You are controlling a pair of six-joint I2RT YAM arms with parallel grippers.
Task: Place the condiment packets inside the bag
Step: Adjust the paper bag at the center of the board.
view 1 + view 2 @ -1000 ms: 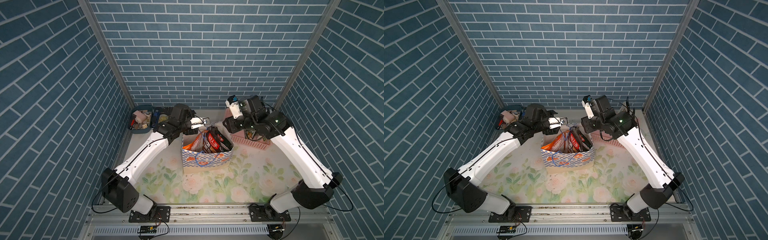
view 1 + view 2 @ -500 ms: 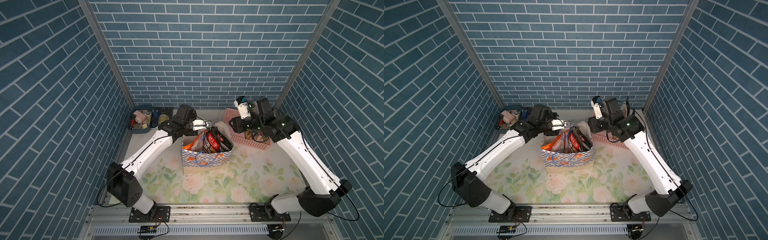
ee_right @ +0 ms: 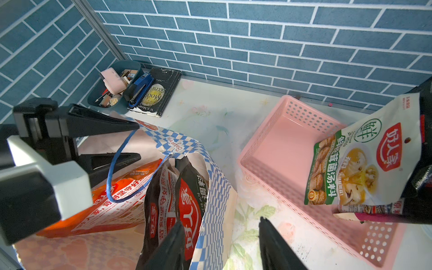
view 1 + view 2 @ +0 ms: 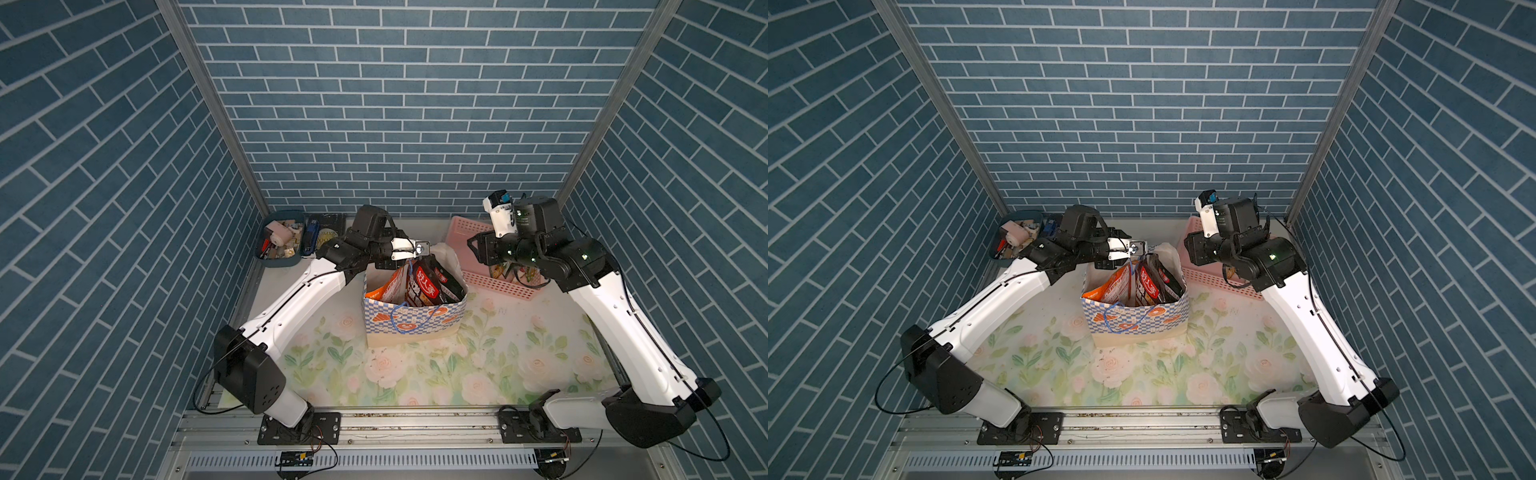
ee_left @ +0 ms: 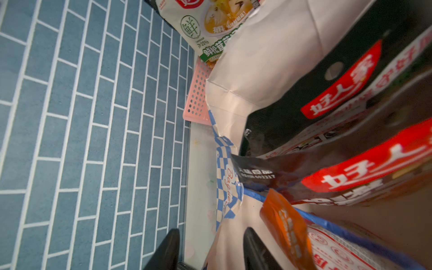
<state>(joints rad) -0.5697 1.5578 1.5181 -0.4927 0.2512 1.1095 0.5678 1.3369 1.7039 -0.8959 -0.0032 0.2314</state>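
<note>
The checked paper bag (image 4: 411,324) (image 4: 1133,320) stands mid-table with an orange condiment packet (image 4: 388,286) (image 3: 112,205) and black ones (image 4: 432,282) (image 3: 189,205) upright inside. My left gripper (image 4: 419,248) (image 5: 211,247) is at the bag's back left rim. Its jaws are apart, straddling the wall, and the blue cord handle (image 3: 117,177) loops past them. My right gripper (image 3: 222,245) is open in the air to the right of the bag, above its rim. A white-and-green packet (image 3: 362,159) stands at the pink basket's side, with another packet (image 3: 364,210) under it.
The pink slotted basket (image 4: 494,282) (image 3: 280,149) sits right of the bag under my right arm. A blue tray of small stationery (image 4: 278,245) and a black book (image 3: 156,93) lie at the back left corner. Brick-pattern walls close three sides.
My left gripper has reached further right to the bag's back rim. My right arm has shifted a little to the right.
</note>
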